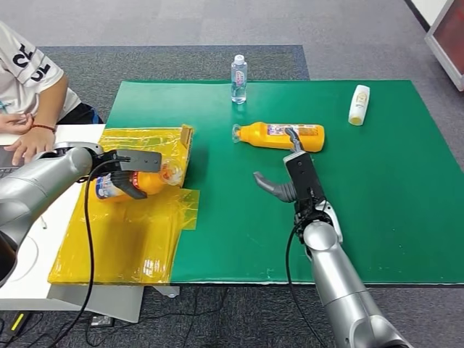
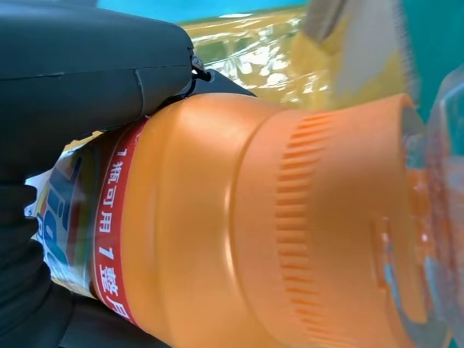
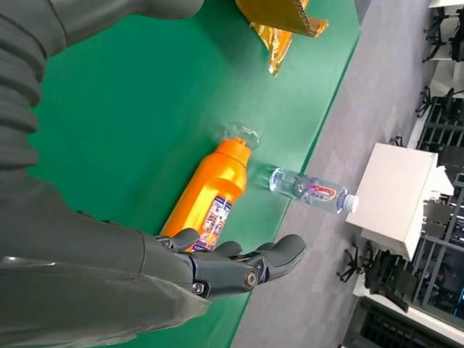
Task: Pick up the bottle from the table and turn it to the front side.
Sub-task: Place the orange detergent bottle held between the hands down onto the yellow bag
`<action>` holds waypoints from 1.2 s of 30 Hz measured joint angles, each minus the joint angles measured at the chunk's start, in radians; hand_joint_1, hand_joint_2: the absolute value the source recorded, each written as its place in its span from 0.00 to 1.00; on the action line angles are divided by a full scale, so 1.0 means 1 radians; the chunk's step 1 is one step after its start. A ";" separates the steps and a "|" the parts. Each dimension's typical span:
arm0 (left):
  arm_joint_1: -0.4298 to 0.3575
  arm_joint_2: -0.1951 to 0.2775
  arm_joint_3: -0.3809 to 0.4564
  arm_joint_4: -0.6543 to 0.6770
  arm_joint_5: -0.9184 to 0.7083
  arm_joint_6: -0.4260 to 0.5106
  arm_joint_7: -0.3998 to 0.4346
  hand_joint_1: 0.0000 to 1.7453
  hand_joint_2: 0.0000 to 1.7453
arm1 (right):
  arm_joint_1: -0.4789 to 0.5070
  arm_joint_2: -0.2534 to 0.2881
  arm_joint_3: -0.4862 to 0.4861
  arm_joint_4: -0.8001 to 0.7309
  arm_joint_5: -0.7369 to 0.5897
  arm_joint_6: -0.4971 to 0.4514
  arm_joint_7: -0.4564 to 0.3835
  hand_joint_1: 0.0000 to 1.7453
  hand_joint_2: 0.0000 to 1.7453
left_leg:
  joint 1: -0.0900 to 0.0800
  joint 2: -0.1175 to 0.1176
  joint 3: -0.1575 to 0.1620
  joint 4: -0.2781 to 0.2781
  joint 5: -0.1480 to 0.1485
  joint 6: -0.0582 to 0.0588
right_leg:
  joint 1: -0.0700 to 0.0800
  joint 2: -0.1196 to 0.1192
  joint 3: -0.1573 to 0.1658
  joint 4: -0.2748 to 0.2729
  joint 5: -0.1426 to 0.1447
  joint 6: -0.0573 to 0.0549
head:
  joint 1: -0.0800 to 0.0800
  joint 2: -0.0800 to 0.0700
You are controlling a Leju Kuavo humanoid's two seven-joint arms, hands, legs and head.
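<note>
right arm: comes in from the near edge; right hand [image 1: 295, 177] hovers over the green mat [image 1: 383, 217], fingers spread and empty, just short of the lying orange bottle [image 1: 282, 135]. Reads as staged for a top grasp, not committed.
left hand: left hand [image 1: 128, 172] wraps the held orange bottle [image 1: 145, 181] around its body, thumb under, fingers over. Left wrist view confirms it: dark fingers [image 2: 93, 69] clamped against the label end, orange shoulder and clear cap pointing away from the palm.
held bottle pose: on its side, cap toward mat centre, over the yellow plastic sheet [image 1: 109, 246]; whether it is lifted clear of the sheet is not resolvable. Body grip partly covers the label; likely chosen so the wrist can roll it front-side out.
lying bottle: flat on the mat, cap toward the robot's left, label up and partly readable in the right wrist view. Probably next in the queue.
person: seated at the far left, hands on a white table [image 1: 22, 261], right beside the left arm.
far edge: clear water bottle [image 1: 238, 78] upright, small white bottle [image 1: 359, 104] lying near the far right corner; both look like bystanders.
risk: smooth round body, so it may slip during the roll.
</note>
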 joint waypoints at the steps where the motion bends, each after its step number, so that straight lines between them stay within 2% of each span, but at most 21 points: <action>1: 0.000 -0.003 0.005 0.001 0.005 -0.005 -0.012 1.00 1.00 | 0.000 -0.002 0.001 0.001 -0.002 -0.002 0.000 0.00 1.00 | 0.000 0.000 0.000 0.000 0.000 0.000 | 0.000 0.000 0.000 0.000 0.000 0.000 | 0.000 0.000; 11: 0.000 -0.007 0.059 0.003 0.041 -0.045 -0.119 1.00 1.00 | -0.001 -0.018 0.014 0.015 -0.033 -0.022 -0.008 0.00 1.00 | 0.000 0.000 0.000 0.000 0.000 0.000 | 0.000 0.000 0.000 0.000 0.000 0.000 | 0.000 0.000; 18: -0.001 0.006 0.090 0.003 0.045 -0.050 -0.141 1.00 1.00 | -0.005 -0.023 0.029 0.018 -0.045 -0.030 -0.009 0.00 1.00 | 0.000 0.000 0.000 0.000 0.000 0.000 | 0.000 0.000 0.000 0.000 0.000 0.000 | 0.000 0.000; 22: -0.001 0.014 0.102 0.003 0.043 -0.056 -0.149 0.00 1.00 | -0.009 -0.024 0.039 0.023 -0.051 -0.031 -0.009 0.00 1.00 | 0.000 0.000 0.000 0.000 0.000 0.000 | 0.000 0.000 0.000 0.000 0.000 0.000 | 0.000 0.000; 36: -0.019 0.031 0.128 0.003 0.019 -0.032 -0.150 0.00 1.00 | -0.034 -0.025 0.064 0.031 -0.068 -0.046 -0.009 0.00 1.00 | 0.000 0.000 0.000 0.000 0.000 0.000 | 0.000 0.000 0.001 0.000 0.000 0.000 | 0.000 0.000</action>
